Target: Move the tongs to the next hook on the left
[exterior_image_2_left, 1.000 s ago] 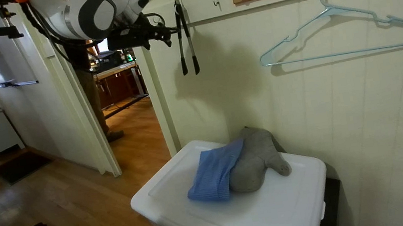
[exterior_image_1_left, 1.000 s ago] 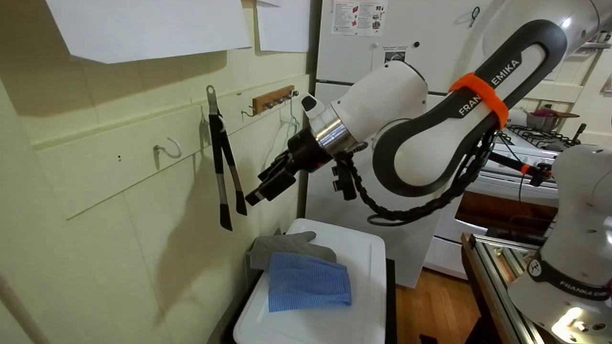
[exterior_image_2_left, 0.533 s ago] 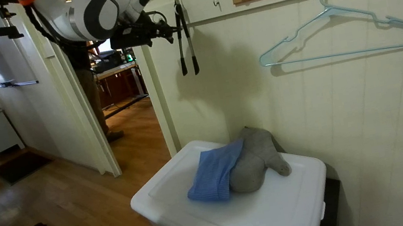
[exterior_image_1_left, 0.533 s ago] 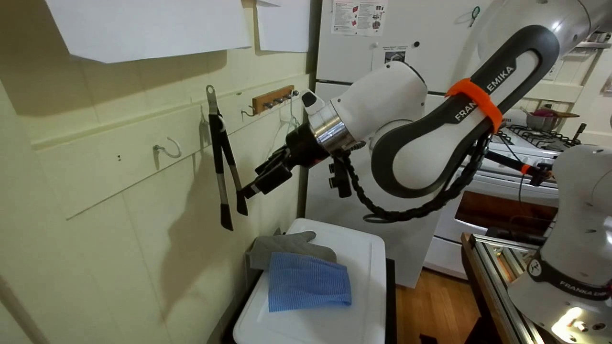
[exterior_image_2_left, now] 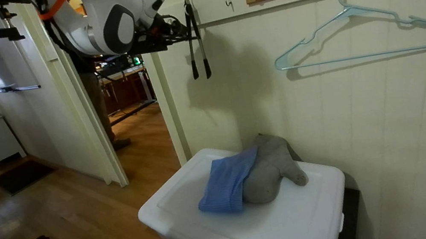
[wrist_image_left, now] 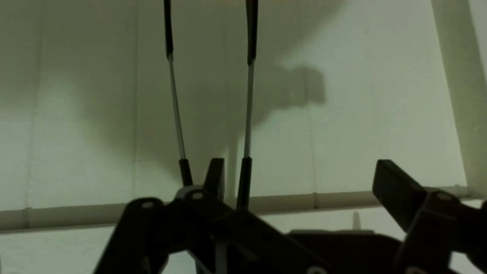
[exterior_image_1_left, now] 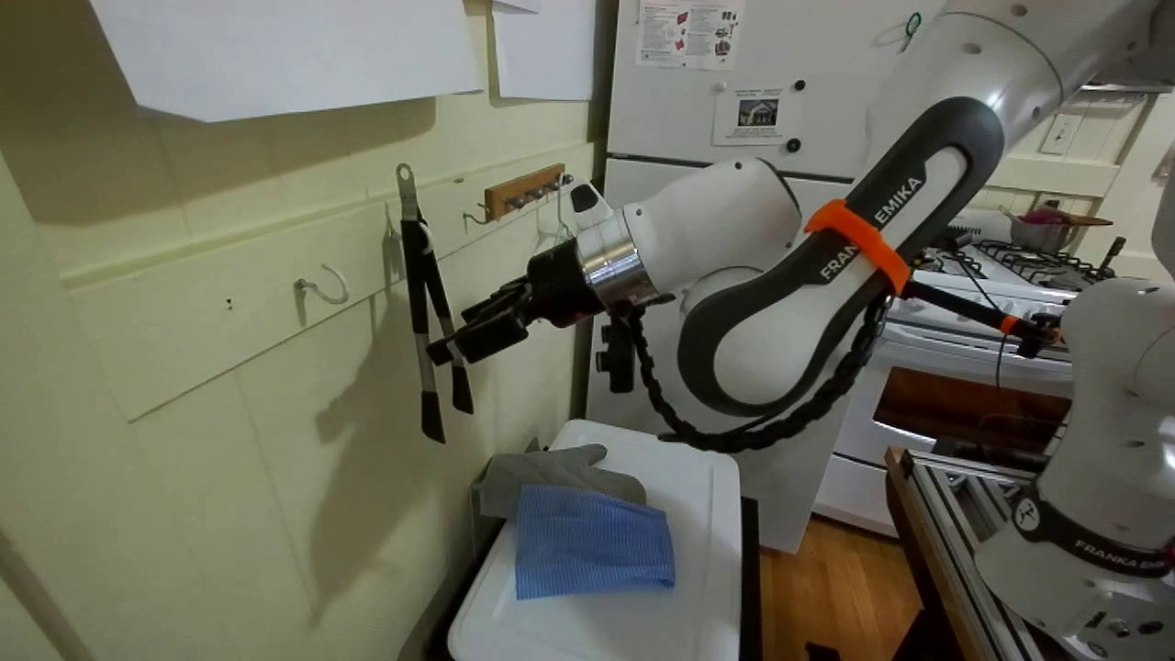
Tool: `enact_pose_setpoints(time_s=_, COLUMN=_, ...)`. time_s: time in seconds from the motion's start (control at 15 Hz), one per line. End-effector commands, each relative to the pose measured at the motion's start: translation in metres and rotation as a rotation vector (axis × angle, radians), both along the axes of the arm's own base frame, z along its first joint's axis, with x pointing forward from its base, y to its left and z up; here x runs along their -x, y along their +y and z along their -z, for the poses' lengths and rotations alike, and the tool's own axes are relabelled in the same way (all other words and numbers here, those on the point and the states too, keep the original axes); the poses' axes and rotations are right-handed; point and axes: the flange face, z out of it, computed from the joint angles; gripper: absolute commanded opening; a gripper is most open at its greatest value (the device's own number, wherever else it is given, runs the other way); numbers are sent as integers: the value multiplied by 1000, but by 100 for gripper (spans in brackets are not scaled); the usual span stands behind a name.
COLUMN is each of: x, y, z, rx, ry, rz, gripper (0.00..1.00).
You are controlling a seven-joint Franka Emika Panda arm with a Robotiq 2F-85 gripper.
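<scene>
Right of the bare wire hook (exterior_image_1_left: 329,298), long kitchen tongs (exterior_image_1_left: 419,298) to grab gently

Just right of that bare hook, your black-and-silver tongs hang with their tips down. A curl of pale wire (exterior_image_1_left: 426,239) shows between their two arms, close under the flat top, so they likely sit on their own hook by the fork.

Your Robotiq gripper (wrist_image_left: 300,171) is right of the bare hook too, near the tongs, with its fingers spread wide and nothing pinched. In the upside-down wrist view, one finger (wrist_image_left: 215,173) shows between the tong arms, and the other is out on the bare hook's side. So only one arm seems to be in your gap. You can't tell if anything touches.

The tongs should feel light, stiff and hard to break, but they may swing if you bump them. Their silver middles look smooth and could slide. The black handles (wrist_image_left: 245,175) look less slippery, so try to hold both arms there, under the fork. You'd probably shift a little away from the bare hook to catch both. Squeeze softly, then lift up before heading for the bare hook, or the fork may snag.
</scene>
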Motion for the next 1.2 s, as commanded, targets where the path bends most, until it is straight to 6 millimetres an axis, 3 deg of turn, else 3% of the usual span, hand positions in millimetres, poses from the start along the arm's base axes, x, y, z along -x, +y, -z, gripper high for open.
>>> enact_pose_setpoints(time_s=0.0, x=-17, y=6, z=11, rx=-36, ry=-73, rz=-7, gripper=100)
enact_pose_setpoints(time_s=0.67, x=-43, y=8, z=27, rx=-55, ry=-200, rz=-24, gripper=97)
enact_pose_setpoints(time_s=0.73, x=-45, y=8, z=28, rx=-55, ry=-206, rz=-26, gripper=74)
enact_pose_setpoints(time_s=0.87, x=-48, y=9, z=29, rx=-54, ry=-216, rz=-32, gripper=69)
enact_pose_setpoints(time_s=1.13, x=-51, y=7, z=27, rx=-44, ry=-236, rz=-31, gripper=38)
